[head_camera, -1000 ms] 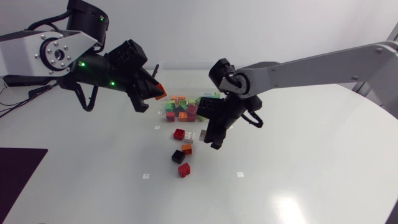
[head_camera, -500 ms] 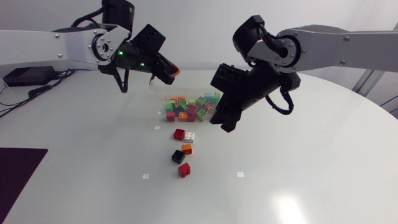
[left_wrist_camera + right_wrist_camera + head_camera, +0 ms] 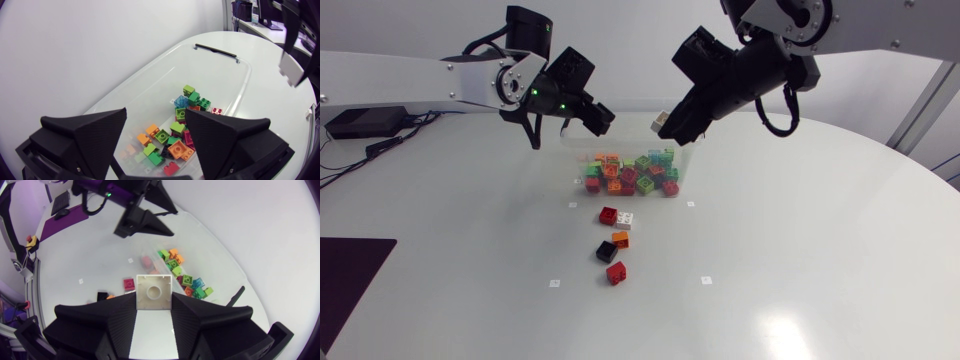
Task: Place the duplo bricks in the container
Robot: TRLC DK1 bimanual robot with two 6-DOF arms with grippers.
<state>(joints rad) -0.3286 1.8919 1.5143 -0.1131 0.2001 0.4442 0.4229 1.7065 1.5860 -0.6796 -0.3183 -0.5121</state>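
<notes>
A clear plastic container (image 3: 686,160) holds several coloured duplo bricks (image 3: 630,172). My left gripper (image 3: 592,115) hangs open over the container's back left corner; in the left wrist view it (image 3: 156,114) has nothing between its fingers and the brick pile (image 3: 175,137) lies below. My right gripper (image 3: 670,122) is above the container's back edge, shut on a white brick (image 3: 662,123), which shows its hollow underside between its fingers (image 3: 153,292). On the table in front of the container lie a red brick (image 3: 608,214), a white brick (image 3: 624,219), an orange brick (image 3: 620,239), a black brick (image 3: 607,251) and another red brick (image 3: 616,272).
A dark mat (image 3: 345,275) lies at the table's left front edge. Small white markers (image 3: 555,283) dot the tabletop around the loose bricks. The right wrist view looks down on my left gripper (image 3: 145,222) and the container's bricks (image 3: 185,275).
My left gripper moved right over the container and opened; the orange brick it held is gone from it. My right gripper rose from the table to above the container with the white brick.
</notes>
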